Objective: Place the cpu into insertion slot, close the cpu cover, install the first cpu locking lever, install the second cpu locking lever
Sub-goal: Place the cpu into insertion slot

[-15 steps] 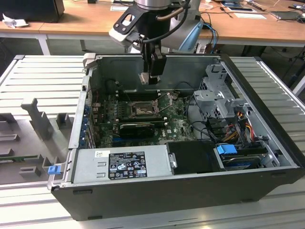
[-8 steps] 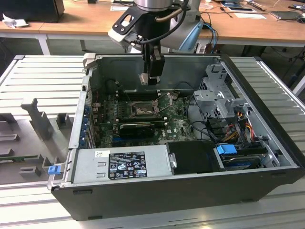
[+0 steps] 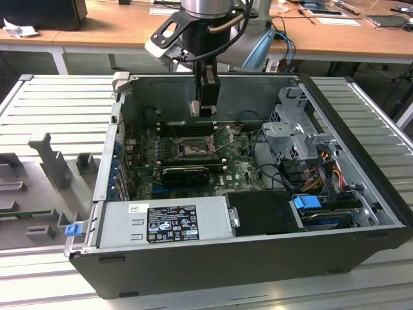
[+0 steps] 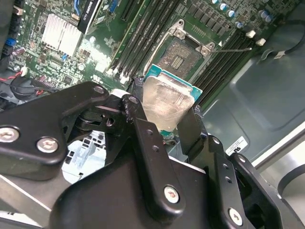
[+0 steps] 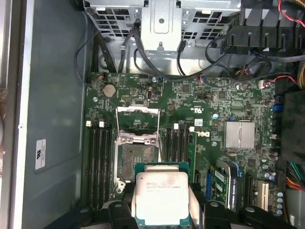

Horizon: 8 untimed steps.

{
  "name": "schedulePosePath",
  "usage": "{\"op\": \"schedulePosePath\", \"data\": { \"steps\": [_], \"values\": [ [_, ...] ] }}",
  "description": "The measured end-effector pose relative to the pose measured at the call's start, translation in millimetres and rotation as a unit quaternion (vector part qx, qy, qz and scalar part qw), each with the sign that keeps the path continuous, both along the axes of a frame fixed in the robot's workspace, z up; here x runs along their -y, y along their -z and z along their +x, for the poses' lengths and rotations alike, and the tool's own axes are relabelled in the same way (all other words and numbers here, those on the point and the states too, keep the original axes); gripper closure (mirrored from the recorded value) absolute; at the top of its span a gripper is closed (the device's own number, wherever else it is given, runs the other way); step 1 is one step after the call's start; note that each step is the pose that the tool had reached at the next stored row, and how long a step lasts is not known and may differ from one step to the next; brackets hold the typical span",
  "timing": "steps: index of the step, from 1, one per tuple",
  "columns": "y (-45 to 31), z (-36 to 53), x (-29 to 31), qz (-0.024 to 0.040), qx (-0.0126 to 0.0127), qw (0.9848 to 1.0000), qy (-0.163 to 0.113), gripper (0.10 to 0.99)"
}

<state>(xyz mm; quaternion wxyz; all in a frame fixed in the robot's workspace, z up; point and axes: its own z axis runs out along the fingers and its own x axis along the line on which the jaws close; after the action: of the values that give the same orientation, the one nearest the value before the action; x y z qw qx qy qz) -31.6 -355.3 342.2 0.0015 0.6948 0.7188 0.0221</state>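
My gripper (image 3: 201, 110) hangs inside the open computer case, shut on the cpu (image 3: 193, 108), a pale silver square chip on a green edge. In both wrist views the chip (image 5: 161, 196) (image 4: 167, 102) sits between the black fingers (image 4: 136, 112). The insertion slot (image 5: 136, 160) (image 3: 191, 150) lies on the green board below and slightly aside of the chip, its dark centre bare. The cpu cover (image 5: 137, 110), a thin metal frame, stands swung open beside the socket. A thin wire locking lever (image 4: 236, 49) sticks out free next to the socket (image 4: 181, 55).
Memory slots (image 5: 97, 157) flank the socket on both sides. A finned heat sink (image 5: 239, 135) and a long black card (image 3: 186, 174) lie nearby. The power supply (image 3: 164, 223), drive cage (image 3: 293, 132) and loose cables (image 3: 322, 165) crowd the case's edges.
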Motion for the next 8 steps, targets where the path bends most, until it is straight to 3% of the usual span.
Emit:
{"op": "schedulePosePath", "data": {
  "steps": [8],
  "values": [
    [6.8, 0.0, 0.0, -0.0001, 0.0000, 0.9998, 0.018, 0.557]
  ]
}}
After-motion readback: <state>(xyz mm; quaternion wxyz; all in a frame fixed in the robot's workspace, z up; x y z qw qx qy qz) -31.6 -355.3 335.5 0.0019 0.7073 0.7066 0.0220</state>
